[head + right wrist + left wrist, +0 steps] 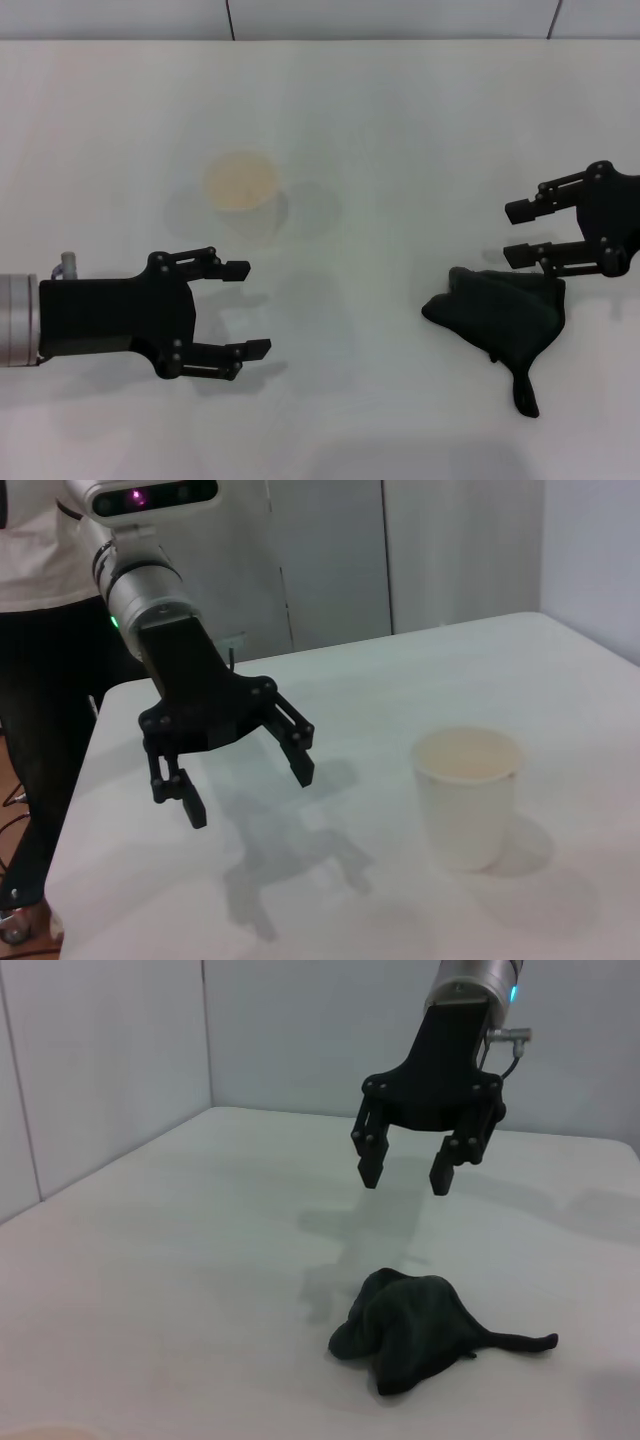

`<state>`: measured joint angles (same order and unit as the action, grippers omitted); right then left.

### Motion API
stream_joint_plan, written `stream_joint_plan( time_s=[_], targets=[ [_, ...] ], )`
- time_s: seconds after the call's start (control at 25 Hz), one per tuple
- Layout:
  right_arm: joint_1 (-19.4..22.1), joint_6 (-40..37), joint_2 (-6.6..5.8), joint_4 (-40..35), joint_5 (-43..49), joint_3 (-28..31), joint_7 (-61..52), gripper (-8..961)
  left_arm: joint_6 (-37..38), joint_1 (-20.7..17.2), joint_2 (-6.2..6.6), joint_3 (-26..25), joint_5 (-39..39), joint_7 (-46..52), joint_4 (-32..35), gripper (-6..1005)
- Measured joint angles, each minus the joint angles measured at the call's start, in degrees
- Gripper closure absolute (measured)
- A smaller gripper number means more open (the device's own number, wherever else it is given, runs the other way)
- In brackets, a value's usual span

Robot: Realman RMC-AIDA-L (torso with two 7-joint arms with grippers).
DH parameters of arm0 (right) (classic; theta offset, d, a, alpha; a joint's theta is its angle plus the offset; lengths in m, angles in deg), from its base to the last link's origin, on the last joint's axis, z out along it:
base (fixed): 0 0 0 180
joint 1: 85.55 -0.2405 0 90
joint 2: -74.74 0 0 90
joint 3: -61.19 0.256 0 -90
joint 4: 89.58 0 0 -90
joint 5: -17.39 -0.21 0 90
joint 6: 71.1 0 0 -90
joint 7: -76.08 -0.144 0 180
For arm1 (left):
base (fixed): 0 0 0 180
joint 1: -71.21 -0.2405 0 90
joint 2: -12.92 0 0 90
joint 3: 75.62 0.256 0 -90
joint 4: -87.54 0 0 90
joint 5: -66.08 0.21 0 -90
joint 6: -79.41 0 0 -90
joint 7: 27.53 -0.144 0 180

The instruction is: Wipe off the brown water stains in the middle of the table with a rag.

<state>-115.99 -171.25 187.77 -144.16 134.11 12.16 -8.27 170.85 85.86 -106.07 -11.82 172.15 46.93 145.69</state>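
The dark charcoal rag (500, 310) lies crumpled on the white table (400, 120) at the right, its narrow tail pointing toward the front edge. It also shows in the left wrist view (420, 1330). My right gripper (510, 233) is open and empty. It hovers just above and behind the rag without touching it, as the left wrist view shows (404, 1180). My left gripper (255, 308) is open and empty above the table at the left, also seen in the right wrist view (250, 795). No brown stains show on the table in any view.
A translucent white cup (240, 190) with a pale beige inside stands upright behind my left gripper, also in the right wrist view (468, 795). A wall runs along the table's far edge. A person stands by the table's end (40, 600).
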Motion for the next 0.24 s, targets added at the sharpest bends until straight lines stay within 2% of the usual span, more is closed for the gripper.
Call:
stream_joint_plan(
  time_s=[0.24],
  targets=[
    [-0.75, 0.51, 0.03, 0.31, 0.34, 0.0, -0.3, 456, 0.04, 0.22, 0.0, 0.0, 0.38, 0.24, -0.07, 119]
  ],
)
